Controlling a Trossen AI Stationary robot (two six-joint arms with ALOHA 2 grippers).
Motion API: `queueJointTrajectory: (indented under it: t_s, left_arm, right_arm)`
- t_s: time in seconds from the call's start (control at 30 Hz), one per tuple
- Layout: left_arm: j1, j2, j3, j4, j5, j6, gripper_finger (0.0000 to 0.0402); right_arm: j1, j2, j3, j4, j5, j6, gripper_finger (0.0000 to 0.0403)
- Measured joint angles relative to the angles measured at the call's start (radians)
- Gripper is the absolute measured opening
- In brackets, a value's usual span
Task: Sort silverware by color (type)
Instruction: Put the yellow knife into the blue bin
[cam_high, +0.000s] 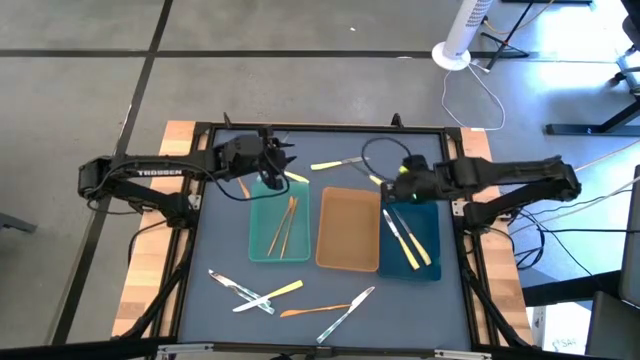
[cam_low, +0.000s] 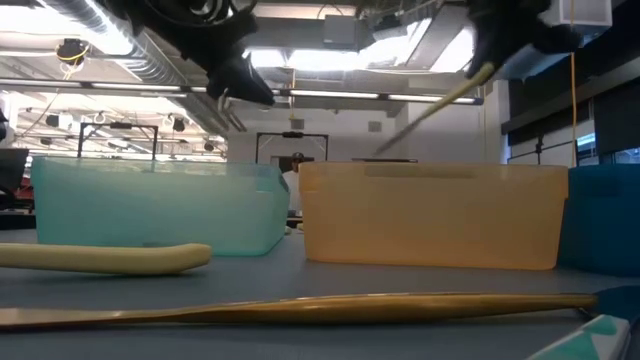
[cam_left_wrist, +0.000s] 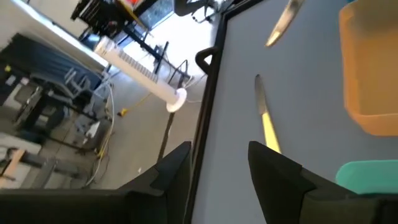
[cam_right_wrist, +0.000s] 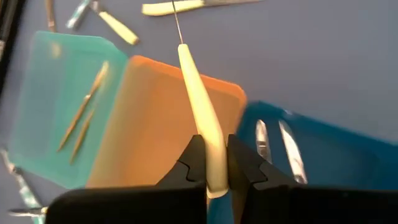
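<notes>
My right gripper (cam_right_wrist: 210, 163) pinches a yellow-handled utensil (cam_right_wrist: 198, 102) high up near the back edge of the blue tray (cam_right_wrist: 323, 143), still moving; my left gripper (cam_left_wrist: 217, 165) waits open.

An open lab or workshop hall is shown. A grey floor (cam_high: 90, 90) marked with dark lines is seen around the table (cam_high: 330, 300), which is framed in black rails on a wooden base. Exposed ducts (cam_low: 110, 45) and strip lights (cam_low: 340, 95) are seen on the ceiling. A white tower fan (cam_high: 462, 35), trailing cables (cam_high: 490, 100) and equipment stands (cam_high: 600, 110) are set about the room.
</notes>
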Motion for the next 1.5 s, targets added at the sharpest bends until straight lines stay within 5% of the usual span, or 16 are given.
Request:
queueJointTrajectory:
  t_s: [0.33,0.63,1.5]
  left_arm:
    - [0.057,0.000,0.000,-0.009,0.107,-0.039,0.0153]
    - [0.060,0.000,0.000,-0.007,0.100,-0.039,0.0153]
    - [0.060,0.000,0.000,-0.006,0.097,-0.039,0.0153]
  right_arm:
    - [0.308,-0.002,0.000,-0.149,0.149,0.397,0.0013]
    - [0.514,-0.002,-0.041,-0.229,0.164,0.624,0.0013]
    - [0.738,0.040,-0.179,-0.245,0.069,0.866,0.0010]
